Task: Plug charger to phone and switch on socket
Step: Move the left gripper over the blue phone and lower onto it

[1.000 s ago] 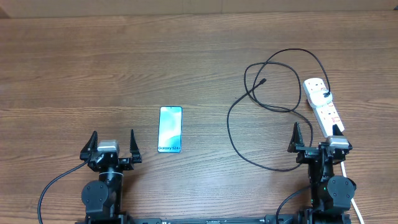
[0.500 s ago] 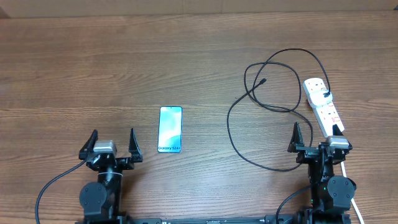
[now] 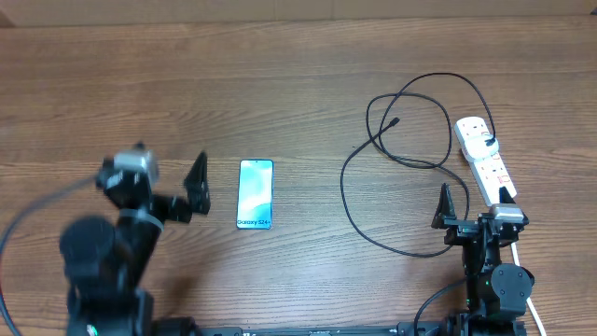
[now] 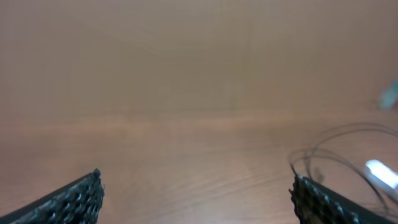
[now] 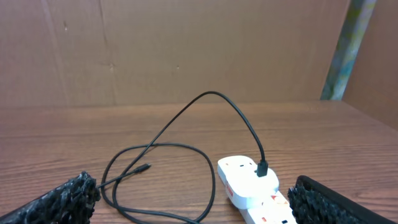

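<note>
Left gripper (image 3: pixel 168 166) jaws spread full wide, nothing between them. It hangs above the table (image 3: pixel 298 75) just left of the phone, apart from it. My overhead view of that arm is blurred. Right gripper (image 3: pixel 474 201) also wide open and empty, at the near right, just short of the socket's near end.

Count: two grippers, one phone, one charger, one socket.

Phone (image 3: pixel 255 194): flat on the wood, screen up, left of centre. Long axis runs near to far; the "Galaxy S24+" end is nearest the arms.

Socket (image 3: pixel 485 159): flat at the right side. Long axis near to far, the far end leaning a little left. Its near end is partly hidden behind the right gripper.

Charger (image 3: pixel 342 182): black cable in loose loops between phone and socket. Plug tip (image 3: pixel 398 120) lies free on the table, well apart from the phone. I cannot tell which way the tip faces.

Only the socket holds anything: the adapter (image 3: pixel 487 142) sits in an outlet near its far end, with the cable arching up from it.
</note>
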You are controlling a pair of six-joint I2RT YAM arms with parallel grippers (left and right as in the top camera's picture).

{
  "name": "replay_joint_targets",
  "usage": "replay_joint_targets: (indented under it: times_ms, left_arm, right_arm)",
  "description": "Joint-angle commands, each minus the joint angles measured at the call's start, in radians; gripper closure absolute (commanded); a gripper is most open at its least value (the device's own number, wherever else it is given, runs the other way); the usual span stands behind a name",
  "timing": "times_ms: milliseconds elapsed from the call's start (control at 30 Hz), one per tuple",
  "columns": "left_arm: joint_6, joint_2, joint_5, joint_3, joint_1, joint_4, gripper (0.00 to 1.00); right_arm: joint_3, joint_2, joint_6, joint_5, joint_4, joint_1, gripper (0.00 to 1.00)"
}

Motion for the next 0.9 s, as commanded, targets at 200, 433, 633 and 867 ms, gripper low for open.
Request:
replay_joint_targets:
  times_ms: [200,433,633,867]
  left_arm:
    - [-0.119,0.551,-0.338,0.577,-0.325,-0.526,0.0]
    - [-0.127,0.828,-0.454,0.667,-0.509,-0.591,0.0]
    - [-0.13,1.009,-0.393,0.667,-0.51,-0.629,0.0]
    - [-0.365,1.147,-0.329,0.657,-0.431,-0.622,0.0]
  right_arm:
    - [-0.011,-0.009,-0.004,-0.006,0.006,0.007,0.0]
    - [-0.011,-0.009,-0.004,-0.006,0.006,0.007,0.0]
    - [-0.011,-0.009,-0.004,-0.005,0.006,0.007,0.0]
    - [-0.011,-0.009,-0.004,-0.006,0.006,0.007,0.0]
